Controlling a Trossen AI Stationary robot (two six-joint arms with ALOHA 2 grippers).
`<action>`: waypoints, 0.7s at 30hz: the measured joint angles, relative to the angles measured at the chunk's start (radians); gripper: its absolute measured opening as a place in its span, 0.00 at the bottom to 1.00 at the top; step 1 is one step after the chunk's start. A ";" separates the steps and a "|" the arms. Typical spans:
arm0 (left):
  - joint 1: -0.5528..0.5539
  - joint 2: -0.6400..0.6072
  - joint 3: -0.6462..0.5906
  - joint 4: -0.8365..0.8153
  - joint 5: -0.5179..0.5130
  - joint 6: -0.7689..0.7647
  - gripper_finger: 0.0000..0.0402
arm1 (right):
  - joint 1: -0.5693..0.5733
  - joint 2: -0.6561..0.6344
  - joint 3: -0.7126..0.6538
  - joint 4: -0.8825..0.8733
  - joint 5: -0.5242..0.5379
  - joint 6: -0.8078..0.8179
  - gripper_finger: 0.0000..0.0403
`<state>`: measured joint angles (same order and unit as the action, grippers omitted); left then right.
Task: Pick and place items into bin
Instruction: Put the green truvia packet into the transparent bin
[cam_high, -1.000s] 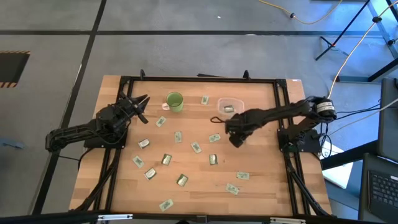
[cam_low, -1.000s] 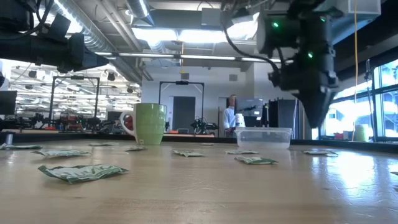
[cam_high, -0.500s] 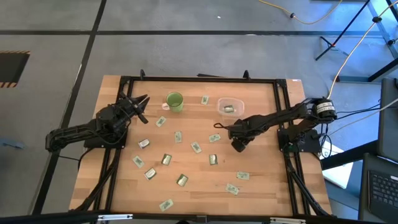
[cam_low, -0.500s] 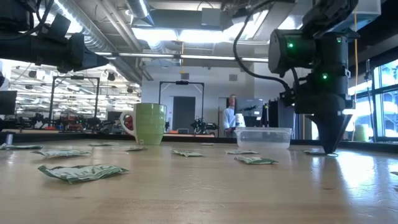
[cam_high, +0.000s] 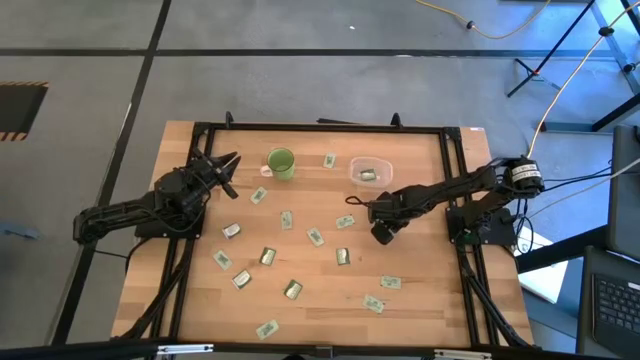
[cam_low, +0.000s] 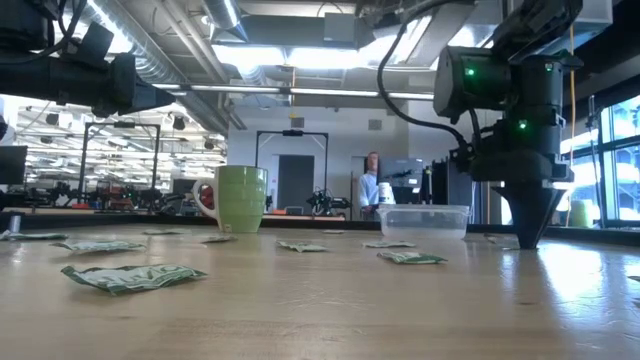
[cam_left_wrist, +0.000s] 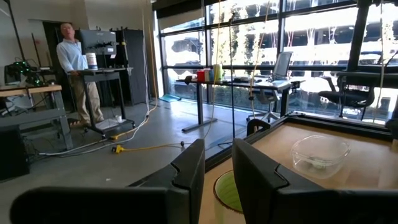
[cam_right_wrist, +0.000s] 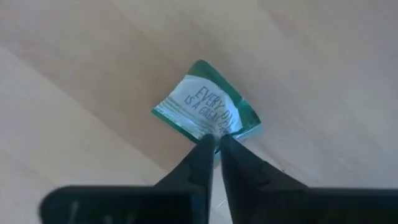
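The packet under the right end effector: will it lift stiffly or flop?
Probably flops: the packet looks thin and creased, pinched at one edge by the right end effector. Likely very light. Its glossy wrapper may slip from so narrow a grip.

Small clear plastic tub (cam_high: 369, 172) at twelve o'clock on the wooden table (cam_high: 420, 300), one packet inside, green mug (cam_high: 281, 163) at its nine o'clock, flat packets (cam_high: 287, 220) scattered toward six, right gripper (cam_high: 381, 235) at the tub's six o'clock, left gripper (cam_high: 228, 168) at the mug's nine
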<state>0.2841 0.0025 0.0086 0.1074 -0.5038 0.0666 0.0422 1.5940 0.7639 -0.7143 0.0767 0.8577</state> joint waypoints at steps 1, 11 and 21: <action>0.000 0.000 0.000 0.000 0.000 0.000 0.19 | 0.000 0.000 0.000 0.000 0.000 0.000 0.05; 0.000 0.000 0.000 0.000 0.000 0.000 0.19 | 0.000 0.004 0.060 -0.124 -0.014 -0.009 0.00; 0.000 0.000 0.000 -0.007 0.000 0.000 0.19 | -0.054 -0.042 0.292 -0.227 0.134 -0.158 0.00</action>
<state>0.2844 0.0025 0.0086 0.1002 -0.5038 0.0666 -0.0120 1.5522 1.0560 -0.9416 0.2109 0.6994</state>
